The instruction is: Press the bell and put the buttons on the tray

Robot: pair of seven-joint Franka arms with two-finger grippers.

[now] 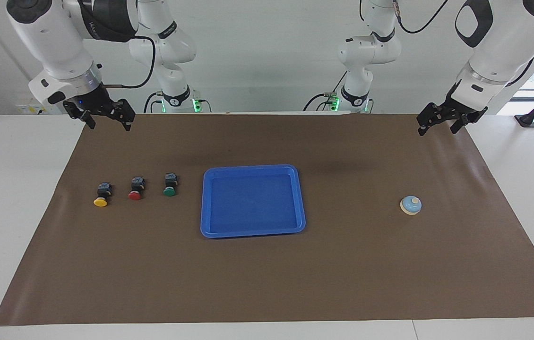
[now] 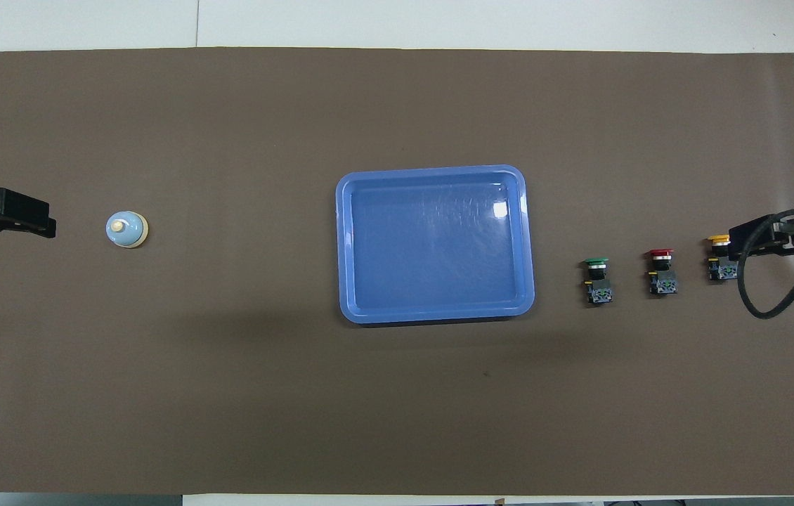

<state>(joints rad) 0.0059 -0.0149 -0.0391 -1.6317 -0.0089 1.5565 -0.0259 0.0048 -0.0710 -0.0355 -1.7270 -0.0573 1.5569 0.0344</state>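
Observation:
The bright blue tray [image 1: 253, 167] [image 2: 432, 170] lies in the middle of the brown mat with nothing in it. Toward the right arm's end, three buttons lie in a row on their sides: green [image 1: 169, 185] [image 2: 597, 281] closest to the tray, then red [image 1: 135, 189] [image 2: 662, 273], then yellow [image 1: 101, 195] [image 2: 719, 260]. The light blue bell [image 1: 410, 205] [image 2: 127, 229] stands toward the left arm's end. My right gripper [image 1: 109, 125] [image 2: 738, 242] hangs open, raised above the middle of the mat's right side; seen from overhead it partly covers the yellow button. My left gripper [image 1: 438, 128] [image 2: 42, 223] hangs open above the middle of the mat's left side, apart from the bell.
A brown mat [image 1: 267, 274] covers most of the white table [image 1: 12, 198]. Both arm bases stand at the robots' edge. A black cable [image 2: 762, 309] loops down from the right wrist.

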